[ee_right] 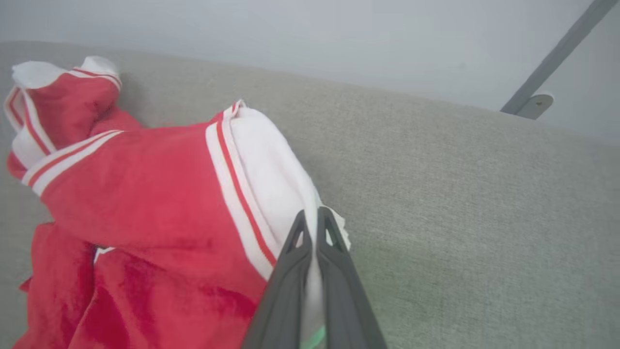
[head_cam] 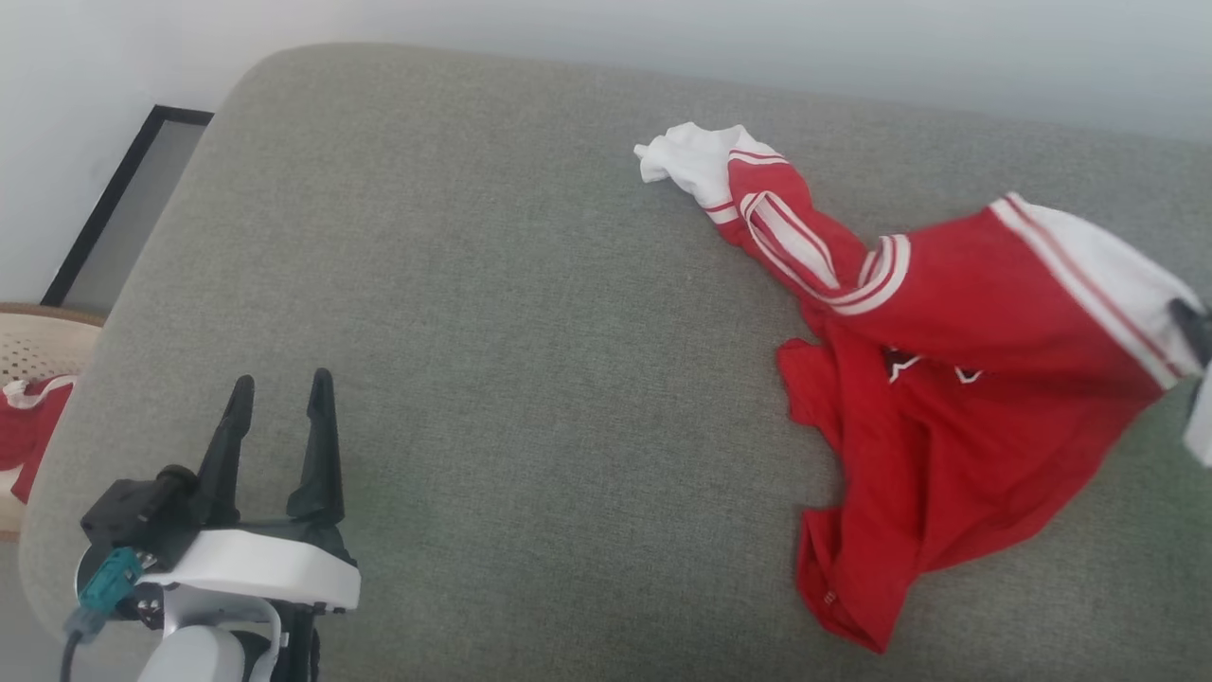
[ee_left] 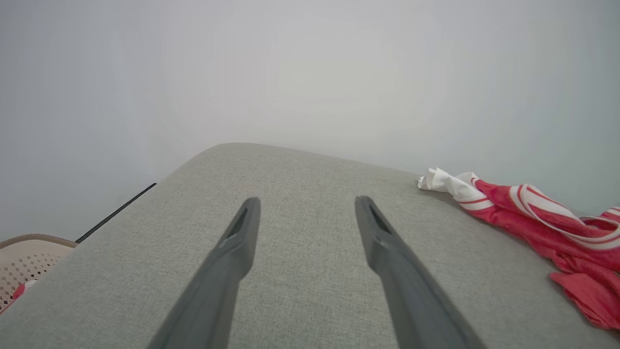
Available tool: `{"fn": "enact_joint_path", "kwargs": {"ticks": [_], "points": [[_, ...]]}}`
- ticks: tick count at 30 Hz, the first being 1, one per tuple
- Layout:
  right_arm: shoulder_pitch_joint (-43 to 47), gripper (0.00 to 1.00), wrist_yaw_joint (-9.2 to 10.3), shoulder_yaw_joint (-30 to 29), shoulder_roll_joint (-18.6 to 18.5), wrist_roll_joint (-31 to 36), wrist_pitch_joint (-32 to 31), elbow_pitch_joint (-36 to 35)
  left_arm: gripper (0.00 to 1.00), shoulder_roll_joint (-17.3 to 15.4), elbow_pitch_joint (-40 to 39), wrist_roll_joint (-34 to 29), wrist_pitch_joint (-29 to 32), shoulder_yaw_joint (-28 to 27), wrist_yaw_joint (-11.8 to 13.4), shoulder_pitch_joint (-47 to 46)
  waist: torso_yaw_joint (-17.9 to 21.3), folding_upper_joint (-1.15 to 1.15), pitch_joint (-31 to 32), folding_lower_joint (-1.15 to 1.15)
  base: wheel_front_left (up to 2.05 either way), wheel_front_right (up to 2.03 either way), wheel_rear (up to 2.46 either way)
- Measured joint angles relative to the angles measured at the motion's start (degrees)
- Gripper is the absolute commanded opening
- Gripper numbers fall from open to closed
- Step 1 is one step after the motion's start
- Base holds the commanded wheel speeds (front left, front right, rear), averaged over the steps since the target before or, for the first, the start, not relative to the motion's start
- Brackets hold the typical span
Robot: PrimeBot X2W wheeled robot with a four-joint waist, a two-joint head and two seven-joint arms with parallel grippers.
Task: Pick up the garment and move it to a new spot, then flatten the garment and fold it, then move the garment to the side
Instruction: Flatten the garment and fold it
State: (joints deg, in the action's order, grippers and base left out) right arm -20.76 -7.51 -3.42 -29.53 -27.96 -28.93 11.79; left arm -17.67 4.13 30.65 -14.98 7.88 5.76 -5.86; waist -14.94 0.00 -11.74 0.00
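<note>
Seen from the head, a bright red garment with white sleeves lies crumpled on the right half of a wide grey-green cushion, one sleeve stretched toward the far edge. The right gripper shows as a dark tip at the right edge, touching the other white sleeve, which is lifted. The left gripper hovers at the lower left, its fingers spread apart and empty, well apart from the garment. Beyond the cushion's left end stands a pale perforated basket with a red and white cloth inside it. From the left wrist, the left gripper points across bare cushion with its fingers wide; the garment lies to the right, and the basket sits at the lower left with a scrap of red in it. From the right wrist, the right gripper is pinched together on the edge of the white sleeve, and the garment bunches to its left.
</note>
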Motion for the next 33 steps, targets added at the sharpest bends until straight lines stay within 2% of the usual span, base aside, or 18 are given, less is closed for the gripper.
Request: {"fn": "enact_joint_path", "kwargs": {"ticks": [7, 15, 17, 18, 25, 33], "points": [[-3.9, 0.0, -0.03, -3.3, -2.9, 0.9, 2.4, 10.6, 1.0, 1.2, 1.3, -1.7, 0.0, 0.2, -1.4, -0.9, -1.3, 0.0, -1.2, 0.0, 0.0, 0.0, 0.0], [-7.8, 0.0, -0.02, -4.5, -3.8, 1.5, 4.8, 22.8, 1.0, 2.2, 1.9, -2.5, 0.0, -0.1, -2.0, -1.2, -2.2, 0.0, -2.2, 0.0, 0.0, 0.0, 0.0], [-8.8, 0.47, -0.02, -4.0, -4.1, 1.6, 5.3, 25.0, 1.0, 2.3, 2.2, -2.9, 0.0, -0.2, -2.3, -1.4, -2.2, 0.0, -2.4, 0.0, 0.0, 0.0, 0.0], [-9.3, 0.99, -0.02, -3.8, -4.1, 1.5, 5.6, 25.8, 1.0, 2.4, 2.3, -2.9, 0.0, -0.4, -2.3, -1.5, -2.2, 0.0, -2.5, 0.0, 0.0, 0.0, 0.0], [-12.1, 1.0, -0.02, -0.6, -4.1, 0.1, 8.0, 26.9, 1.0, 2.4, 2.8, -3.3, 0.0, -1.3, -2.6, -1.9, -0.7, 0.0, -2.6, 0.0, 0.0, 0.0, 0.0], [-11.1, 1.0, -0.02, 2.4, -3.0, -3.6, 10.2, 20.4, 1.0, 1.7, 2.5, -3.4, 0.0, -2.8, -2.7, -1.9, 2.2, 0.0, -1.6, 0.0, 0.0, 0.0, 0.0]]}}
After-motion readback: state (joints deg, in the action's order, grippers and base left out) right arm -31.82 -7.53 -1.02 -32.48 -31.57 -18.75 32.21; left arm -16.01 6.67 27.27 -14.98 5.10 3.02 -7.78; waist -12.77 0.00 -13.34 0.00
